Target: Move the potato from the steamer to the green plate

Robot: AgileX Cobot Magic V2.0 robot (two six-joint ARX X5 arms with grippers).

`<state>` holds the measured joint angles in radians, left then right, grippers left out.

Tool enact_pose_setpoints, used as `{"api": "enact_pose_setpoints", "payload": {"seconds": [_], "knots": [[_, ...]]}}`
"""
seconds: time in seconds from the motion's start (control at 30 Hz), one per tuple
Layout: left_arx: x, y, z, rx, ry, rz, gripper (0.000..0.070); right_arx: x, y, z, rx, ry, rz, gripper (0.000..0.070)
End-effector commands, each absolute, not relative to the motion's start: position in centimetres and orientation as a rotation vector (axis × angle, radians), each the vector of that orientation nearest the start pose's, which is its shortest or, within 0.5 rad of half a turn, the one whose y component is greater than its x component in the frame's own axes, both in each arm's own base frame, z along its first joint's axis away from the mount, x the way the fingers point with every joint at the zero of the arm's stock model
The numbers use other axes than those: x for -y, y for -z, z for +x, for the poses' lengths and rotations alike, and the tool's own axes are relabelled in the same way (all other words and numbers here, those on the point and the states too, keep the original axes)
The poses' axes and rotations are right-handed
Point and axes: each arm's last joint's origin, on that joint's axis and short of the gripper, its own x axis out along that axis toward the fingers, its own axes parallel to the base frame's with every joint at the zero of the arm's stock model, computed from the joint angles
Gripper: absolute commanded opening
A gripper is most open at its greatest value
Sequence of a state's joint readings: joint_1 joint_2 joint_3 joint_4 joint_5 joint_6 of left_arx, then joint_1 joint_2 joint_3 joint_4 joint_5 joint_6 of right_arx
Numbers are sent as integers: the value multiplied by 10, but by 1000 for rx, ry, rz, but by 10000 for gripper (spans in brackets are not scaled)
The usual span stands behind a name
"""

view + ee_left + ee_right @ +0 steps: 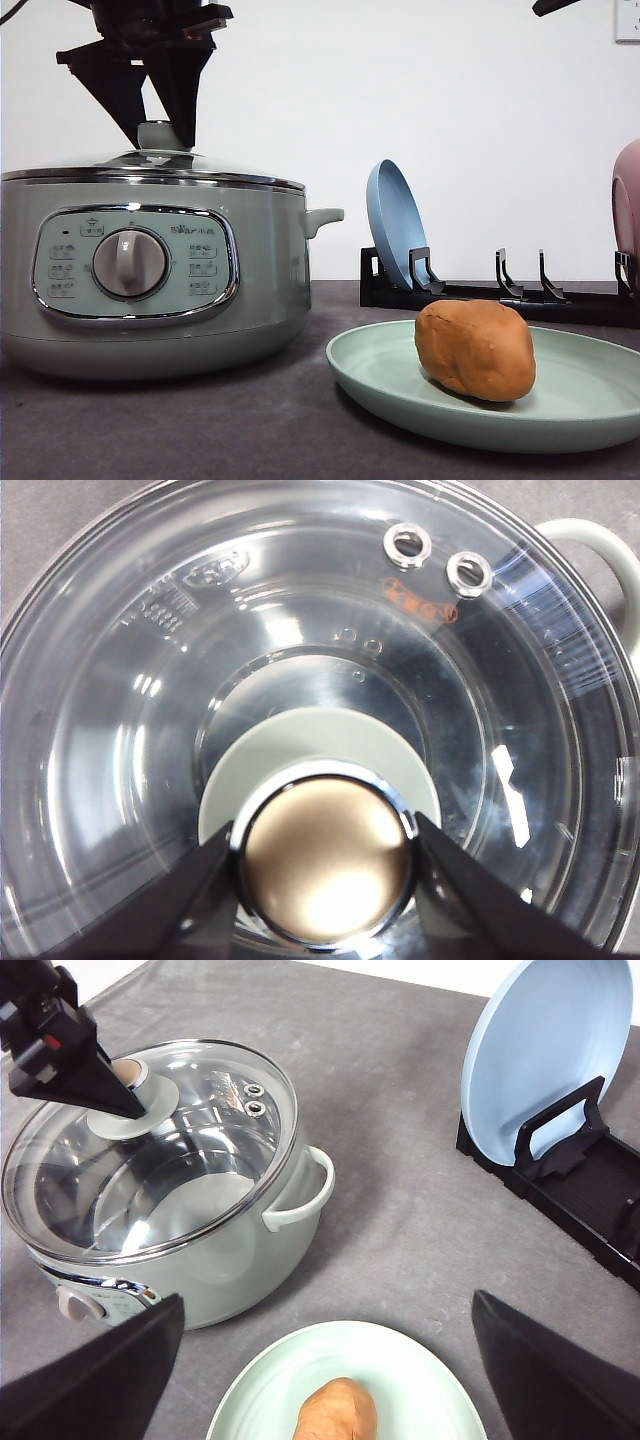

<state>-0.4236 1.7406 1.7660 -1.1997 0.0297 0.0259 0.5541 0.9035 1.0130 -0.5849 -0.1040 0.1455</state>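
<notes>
Grey counter (200, 430) is carrying the steamer (150, 270); beside it, the potato (476, 349) is lying on the green plate (590, 400). Left end effector (325, 865) is pinching the lid knob (325, 855), clearest from its wrist; right end effector (330, 1380) is hanging spread above the plate.

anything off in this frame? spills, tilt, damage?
Nothing stands out. The potato sits on the green plate, the glass lid lies flat on the steamer, and the left gripper flanks the lid knob.

small pale brand lettering on the steamer (150, 270) panel, too blurred to read, orange lid mark likewise
</notes>
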Motion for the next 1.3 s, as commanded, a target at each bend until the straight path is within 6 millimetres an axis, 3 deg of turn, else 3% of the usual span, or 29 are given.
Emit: {"api": "enact_pose_setpoints", "payload": {"seconds": [0.0,0.07,0.4,0.8,1.03,1.27], "knots": [[147,-339,321,-1147,425,260,467,-98,-358,151,-498,-618,25,584],[147,-342,320,-1134,426,258,527,-98,-358,151,-502,-618,24,584],[138,-383,298,-1007,438,233,525,-97,-356,150,-526,-617,19,584],[123,-439,226,-890,678,134,512,-96,-346,142,-664,-700,19,583],[115,-453,193,-890,802,94,509,-95,-339,136,-768,-759,27,583],[110,-456,176,-917,829,94,508,-93,-335,133,-836,-759,21,583]]}}
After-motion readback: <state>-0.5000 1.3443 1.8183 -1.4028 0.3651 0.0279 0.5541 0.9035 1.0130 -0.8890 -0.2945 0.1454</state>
